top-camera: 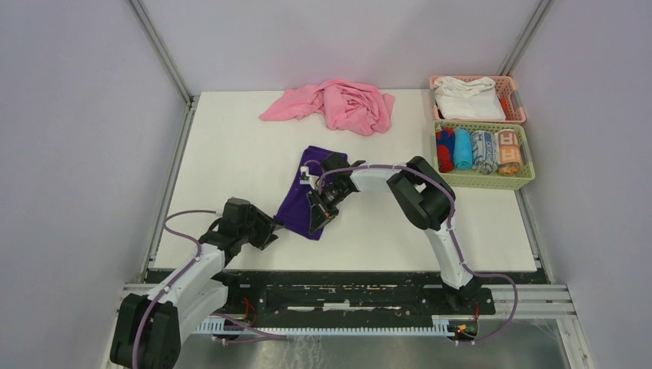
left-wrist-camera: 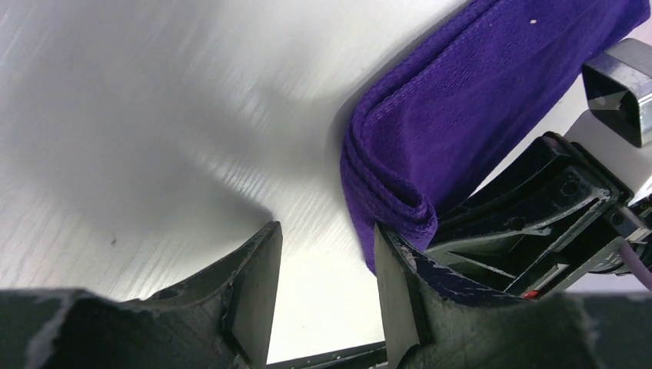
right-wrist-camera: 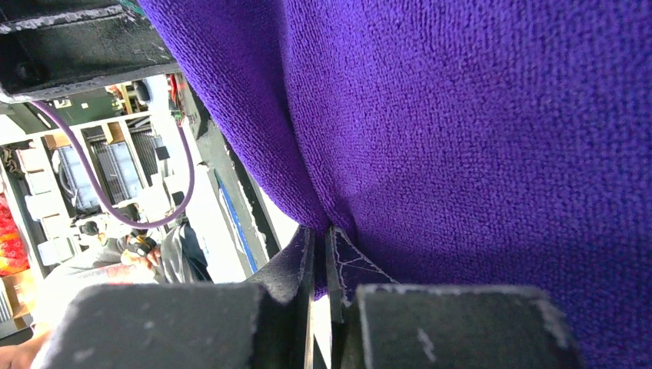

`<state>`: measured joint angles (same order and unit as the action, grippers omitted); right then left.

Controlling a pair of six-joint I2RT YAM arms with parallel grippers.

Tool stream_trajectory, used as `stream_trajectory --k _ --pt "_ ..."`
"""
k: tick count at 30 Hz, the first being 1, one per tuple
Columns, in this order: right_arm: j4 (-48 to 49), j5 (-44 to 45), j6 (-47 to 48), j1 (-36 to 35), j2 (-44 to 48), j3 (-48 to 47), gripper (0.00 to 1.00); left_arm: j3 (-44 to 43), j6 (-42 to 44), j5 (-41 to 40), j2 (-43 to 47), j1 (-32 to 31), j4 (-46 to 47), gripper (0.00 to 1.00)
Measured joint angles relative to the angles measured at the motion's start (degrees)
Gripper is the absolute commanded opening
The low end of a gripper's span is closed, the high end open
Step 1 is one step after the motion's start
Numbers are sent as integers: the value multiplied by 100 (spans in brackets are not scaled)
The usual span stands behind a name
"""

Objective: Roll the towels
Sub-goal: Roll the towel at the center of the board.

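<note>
On the white desk [top-camera: 231, 154], near its middle, lies the folded purple towel [top-camera: 296, 201]. The right fingers [right-wrist-camera: 286, 269] are pinched almost together on its fabric. The left fingers [left-wrist-camera: 254, 284] stand apart and empty, one seemingly touching the towel's folded corner.

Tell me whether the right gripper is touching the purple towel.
Touching. The right wrist view shows the right gripper with its jaws nearly shut on a pinched fold of the purple towel, the fabric caught between them.
</note>
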<state>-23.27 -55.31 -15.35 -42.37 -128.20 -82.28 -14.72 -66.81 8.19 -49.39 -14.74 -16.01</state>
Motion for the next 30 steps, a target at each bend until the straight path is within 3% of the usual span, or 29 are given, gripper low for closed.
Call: stream_trajectory --k 21,30 --pt "-223 125 17 0 -17 -142 10 -120 -181 286 -575 0 815 53" --pt "-358 232 83 0 -7 -190 23 -170 -332 76 -1034 0 857 45"
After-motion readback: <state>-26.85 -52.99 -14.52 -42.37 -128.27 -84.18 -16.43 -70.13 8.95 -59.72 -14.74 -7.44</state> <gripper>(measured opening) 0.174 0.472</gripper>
